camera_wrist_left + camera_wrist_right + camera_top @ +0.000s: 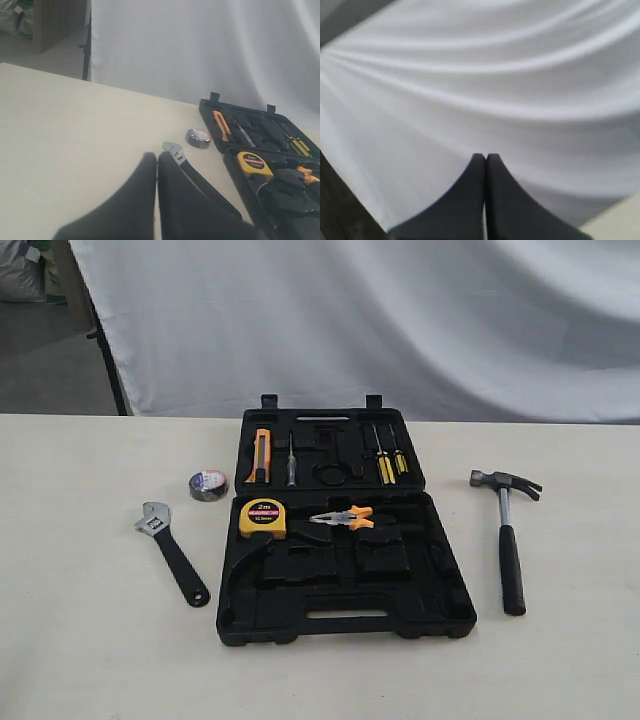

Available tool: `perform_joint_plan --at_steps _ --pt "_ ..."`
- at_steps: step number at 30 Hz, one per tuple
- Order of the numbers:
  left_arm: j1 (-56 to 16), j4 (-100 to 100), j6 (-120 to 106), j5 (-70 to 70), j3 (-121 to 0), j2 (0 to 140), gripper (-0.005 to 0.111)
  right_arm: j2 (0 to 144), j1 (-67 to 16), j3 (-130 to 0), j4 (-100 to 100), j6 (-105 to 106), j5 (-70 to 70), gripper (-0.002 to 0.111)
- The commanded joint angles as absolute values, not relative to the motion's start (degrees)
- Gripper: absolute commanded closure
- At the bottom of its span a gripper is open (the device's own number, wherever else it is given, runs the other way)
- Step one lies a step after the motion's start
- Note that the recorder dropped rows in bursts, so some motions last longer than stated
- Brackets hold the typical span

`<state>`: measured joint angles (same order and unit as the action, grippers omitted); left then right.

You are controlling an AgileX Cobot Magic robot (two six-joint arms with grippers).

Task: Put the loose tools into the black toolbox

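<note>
Plainly, the biggest thing before you is the pale table point(90, 640), with a white cloth point(400, 320) hung behind it at 12 o'clock. At the table's middle lies the black toolbox point(250, 610), open flat, its two halves one behind the other and the slot handle at 6 o'clock.

Taking the toolbox as the clock's centre in the exterior view, the hammer point(510, 550) lies on the table at 3 o'clock, head away from you. The wrench point(175, 555) lies at 9 o'clock and the tape roll point(208, 484) at 10 o'clock. All three are outside the case.

Inside the near half sit the yellow tape measure point(262, 518) and, just beside it, the orange-handled pliers point(345, 518). The tape measure's label looks like "2m" in the left wrist view. The rest of its print is too small to read.

Only the exterior view gives you the hammer. The left wrist view shows the left gripper point(156, 157), jaws together and empty, well short of the wrench. The right wrist view shows the right gripper point(485, 157), jaws pressed together, holding nothing, against the cloth.
</note>
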<state>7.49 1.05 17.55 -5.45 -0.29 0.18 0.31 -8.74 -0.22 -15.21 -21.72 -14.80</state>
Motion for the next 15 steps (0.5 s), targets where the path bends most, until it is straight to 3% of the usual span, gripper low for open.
perform_joint_plan --at_steps 1,7,15 --pt "8.9 1.3 17.8 -5.0 -0.4 0.0 0.106 0.0 -8.5 0.0 -5.1 -26.2 -31.0 0.109" --pt "8.9 1.3 17.8 -5.0 -0.4 0.0 0.106 13.8 -8.5 -4.9 5.0 -28.7 -27.6 0.109" --pt "8.9 1.3 17.8 -5.0 -0.4 0.0 0.106 51.9 -8.5 -13.1 21.4 -38.5 -36.3 0.109"
